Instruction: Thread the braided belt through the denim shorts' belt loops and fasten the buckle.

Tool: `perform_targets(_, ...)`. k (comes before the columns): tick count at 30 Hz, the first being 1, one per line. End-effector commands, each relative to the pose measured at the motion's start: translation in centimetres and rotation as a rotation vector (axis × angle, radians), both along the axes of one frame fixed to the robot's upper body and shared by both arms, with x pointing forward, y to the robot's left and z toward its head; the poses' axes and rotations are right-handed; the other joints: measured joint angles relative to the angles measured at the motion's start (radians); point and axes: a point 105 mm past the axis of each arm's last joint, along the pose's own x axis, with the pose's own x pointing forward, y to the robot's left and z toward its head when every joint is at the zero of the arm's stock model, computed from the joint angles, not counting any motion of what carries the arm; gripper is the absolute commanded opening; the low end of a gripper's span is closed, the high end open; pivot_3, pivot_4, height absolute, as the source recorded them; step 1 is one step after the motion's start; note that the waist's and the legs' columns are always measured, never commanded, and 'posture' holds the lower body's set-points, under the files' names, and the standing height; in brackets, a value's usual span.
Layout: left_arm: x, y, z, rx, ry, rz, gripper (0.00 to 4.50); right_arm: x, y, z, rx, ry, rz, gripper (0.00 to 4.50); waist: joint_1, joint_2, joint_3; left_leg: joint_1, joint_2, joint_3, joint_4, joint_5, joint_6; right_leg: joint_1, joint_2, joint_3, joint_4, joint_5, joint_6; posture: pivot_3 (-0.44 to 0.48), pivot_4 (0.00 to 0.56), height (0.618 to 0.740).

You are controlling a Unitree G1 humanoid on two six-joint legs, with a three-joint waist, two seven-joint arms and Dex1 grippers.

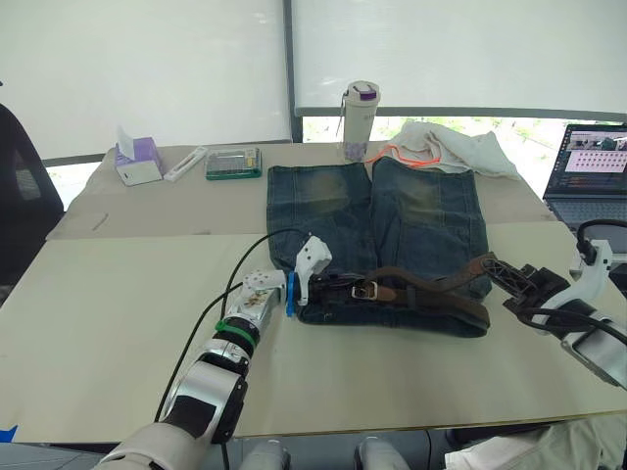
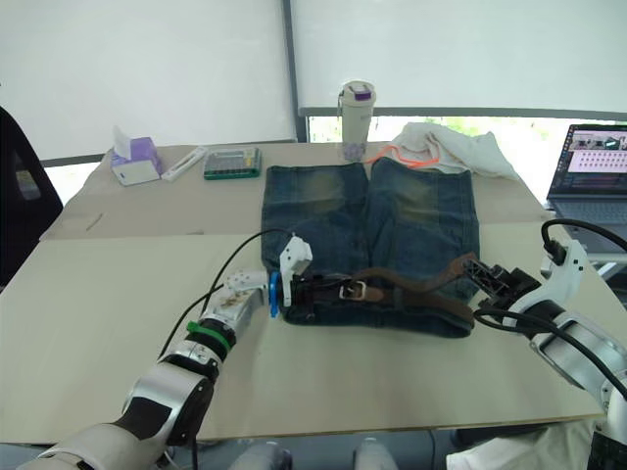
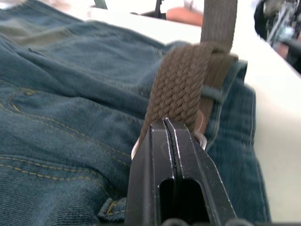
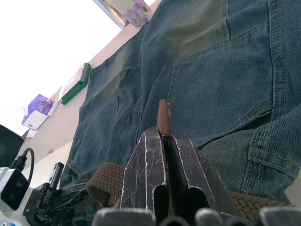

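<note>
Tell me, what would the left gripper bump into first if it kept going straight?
Probably the braided belt: the left gripper is shut right at it, with the denim shorts underneath.

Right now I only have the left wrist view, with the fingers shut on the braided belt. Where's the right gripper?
Observer: The right gripper is at the right end of the denim shorts' waistband, shut on the braided belt's brown tip.
Operator: And the buckle?
Observer: The buckle lies on the waistband, just right of your left gripper.
Operator: Anything past the shorts?
Observer: A white cloth and a bottle sit on the far side, by the leg hems.
</note>
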Motion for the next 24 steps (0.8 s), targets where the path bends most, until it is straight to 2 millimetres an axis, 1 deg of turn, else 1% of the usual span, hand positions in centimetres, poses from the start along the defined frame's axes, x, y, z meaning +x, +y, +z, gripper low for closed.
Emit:
perform_targets(1,-0.7,-0.2,-2.5,0.116,0.035,-0.021,0.01,-0.3,-0.1,1.7,-0.02,-0.063,0.003,0.0,0.002,0.0,0.0,0.0,0.0,0.0,0.0,0.0,0.0,0.0,0.0,0.0,0.0,0.0,0.001,0.0,0.15,0.74)
perform_targets(4,-0.7,0.1,-3.8,0.191,0.033,-0.006,0.01,-0.3,-0.4,1.9,-0.025,-0.065,-0.002,0.0,0.002,0.0,0.0,0.0,0.0,0.0,0.0,0.0,0.0,0.001,0.0,0.0,0.0,-0.001,0.002,0.0,0.15,0.74)
perform_targets(7,-0.7,0.2,-4.6,0.244,0.018,0.002,0.01,-0.3,-0.3,2.1,-0.03,-0.071,0.0,0.0,0.003,-0.001,0.0,0.002,0.0,0.0,0.0,-0.001,0.001,0.003,0.0,0.0,0.0,-0.001,0.002,0.0,0.15,0.74)
perform_targets(10,-1.0,0.1,-5.4,0.307,-0.007,-0.019,0.01,-0.3,-0.2,2.3,-0.034,-0.076,0.004,0.0,0.006,-0.001,0.0,0.004,0.0,0.0,0.0,-0.001,0.001,0.007,0.0,0.0,0.0,-0.004,0.007,0.0,0.15,0.74)
perform_targets(13,-1.3,0.1,-6.3,0.372,-0.007,-0.037,0.01,-0.2,-0.1,2.9,-0.041,-0.093,0.012,0.0,0.009,0.0,0.0,0.005,0.0,0.0,0.0,-0.003,0.004,0.013,-0.001,0.0,-0.002,-0.006,0.009,0.0,0.15,0.74)
perform_targets(15,-1.4,0.2,-6.7,0.397,0.004,-0.041,0.01,-0.2,-0.1,3.2,-0.046,-0.103,0.014,0.0,0.014,0.0,0.0,0.005,-0.001,0.0,0.001,-0.003,0.004,0.014,-0.002,0.0,-0.002,-0.006,0.01,0.0,0.15,0.74)
perform_targets(17,-1.4,0.3,-7.0,0.418,0.006,-0.037,0.01,-0.2,-0.4,3.7,-0.05,-0.118,0.004,0.0,0.016,-0.001,0.0,0.005,-0.002,-0.001,0.001,-0.003,0.004,0.014,-0.002,0.0,-0.002,-0.006,0.01,0.0,0.15,0.74)
perform_targets(20,-1.3,0.4,-7.1,0.423,0.007,-0.024,0.01,-0.3,-1.5,4.6,-0.033,-0.154,-0.025,0.0,0.019,-0.001,0.0,0.005,-0.002,-0.001,0.001,-0.003,0.005,0.015,-0.002,0.0,-0.002,-0.007,0.01,0.0,0.15,0.74)
perform_targets(24,-1.2,0.6,-7.0,0.391,0.022,0.0,0.01,-0.6,-2.5,6.6,0.024,-0.235,-0.05,0.0,0.019,-0.001,0.0,0.005,-0.002,-0.001,0.002,-0.003,0.005,0.015,-0.003,0.0,-0.002,-0.007,0.01,0.0,0.15,0.74)
